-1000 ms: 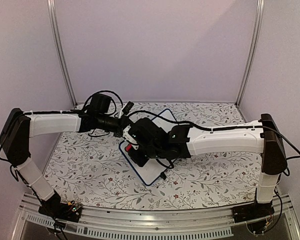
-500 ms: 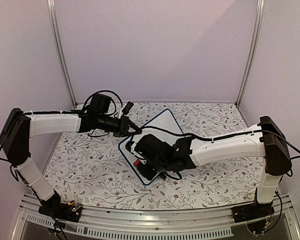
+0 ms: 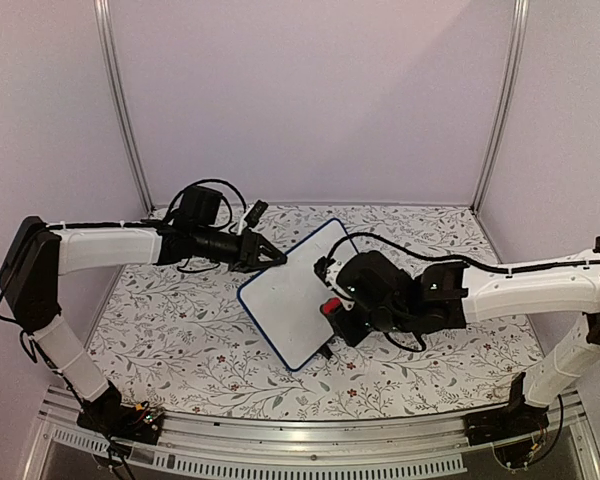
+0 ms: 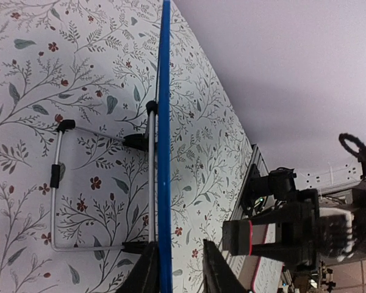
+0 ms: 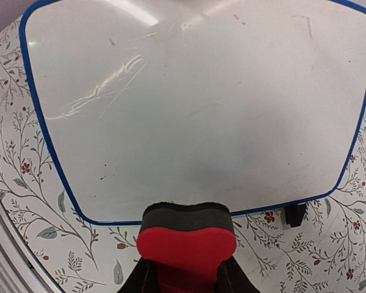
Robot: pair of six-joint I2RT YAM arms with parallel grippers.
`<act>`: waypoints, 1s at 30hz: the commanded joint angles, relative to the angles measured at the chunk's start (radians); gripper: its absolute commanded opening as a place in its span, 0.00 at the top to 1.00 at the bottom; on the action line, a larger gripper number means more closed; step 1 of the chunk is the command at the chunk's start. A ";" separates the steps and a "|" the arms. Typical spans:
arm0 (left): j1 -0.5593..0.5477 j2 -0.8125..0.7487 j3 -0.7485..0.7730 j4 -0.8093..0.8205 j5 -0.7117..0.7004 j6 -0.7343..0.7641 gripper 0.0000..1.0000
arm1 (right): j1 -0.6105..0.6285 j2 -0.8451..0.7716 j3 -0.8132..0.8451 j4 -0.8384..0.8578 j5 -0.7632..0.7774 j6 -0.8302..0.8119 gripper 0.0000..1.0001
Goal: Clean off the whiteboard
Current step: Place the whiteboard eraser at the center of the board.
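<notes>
The whiteboard [image 3: 288,298] stands tilted on the floral table, its blue frame round a white face. In the right wrist view the whiteboard [image 5: 195,104] shows only faint specks and glare streaks. My right gripper [image 3: 336,310] hovers just off the board's right edge. Its fingers are shut on a red eraser block [image 5: 186,241] with a dark felt pad. My left gripper [image 3: 271,258] is at the board's upper left edge. In the left wrist view the blue frame [image 4: 165,140] runs edge-on between the fingers of the left gripper [image 4: 180,262]. One finger lies against it and a gap shows to the other.
A wire stand [image 4: 57,183] props the board from behind, and a black foot [image 5: 295,213] shows at its lower edge. The flowered tablecloth [image 3: 430,350] lies around it. Metal posts [image 3: 126,110] rise at the back and a rail [image 3: 300,440] runs along the front.
The right arm swept the eraser across the board and drew it off to the board's right side. The left jaws have parted from the frame edge.
</notes>
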 commanded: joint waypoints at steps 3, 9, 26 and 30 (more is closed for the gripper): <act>0.015 -0.028 0.010 0.035 0.021 0.001 0.61 | -0.137 -0.134 -0.082 -0.045 0.066 0.142 0.72; 0.033 -0.058 -0.005 0.050 -0.003 -0.009 0.33 | -0.350 -0.174 -0.129 -0.055 0.007 0.276 0.68; 0.072 -0.099 -0.031 0.088 -0.019 -0.032 0.19 | -0.750 -0.025 -0.170 0.065 -0.245 0.352 0.25; 0.074 -0.095 -0.031 0.093 -0.013 -0.037 0.19 | -0.766 0.031 -0.158 0.072 -0.237 0.358 0.17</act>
